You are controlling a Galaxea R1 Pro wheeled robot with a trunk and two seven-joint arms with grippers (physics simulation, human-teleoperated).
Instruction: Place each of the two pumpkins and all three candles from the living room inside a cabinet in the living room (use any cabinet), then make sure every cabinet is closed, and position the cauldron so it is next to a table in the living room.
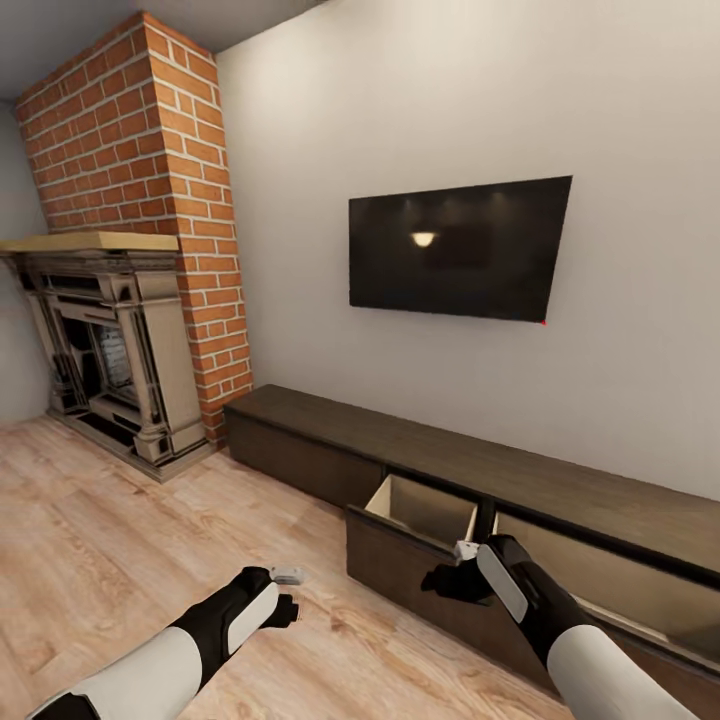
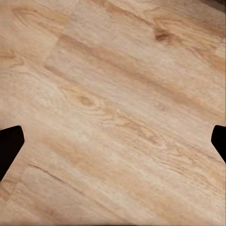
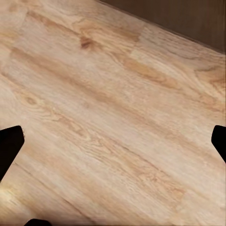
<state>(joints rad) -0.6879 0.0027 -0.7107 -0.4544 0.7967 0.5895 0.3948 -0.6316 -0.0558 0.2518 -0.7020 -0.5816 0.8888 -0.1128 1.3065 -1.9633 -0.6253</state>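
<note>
While both my grippers hang empty with fingers spread over the pale wood floor [image 2: 113, 103], the long dark brown cabinet [image 1: 480, 460], two drawers open, lies just ahead of my right gripper [image 1: 445, 583].

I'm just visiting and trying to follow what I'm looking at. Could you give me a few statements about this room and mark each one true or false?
1. A drawer of the cabinet stands pulled open. True.
2. A pumpkin sits on the cabinet's top. False: the top is bare.
3. The television hangs on the wall above the cabinet. True.
4. The left gripper holds a candle. False: its fingers are spread, with wooden floor between them.
5. The fireplace stands right of the cabinet. False: it is left of it.
</note>
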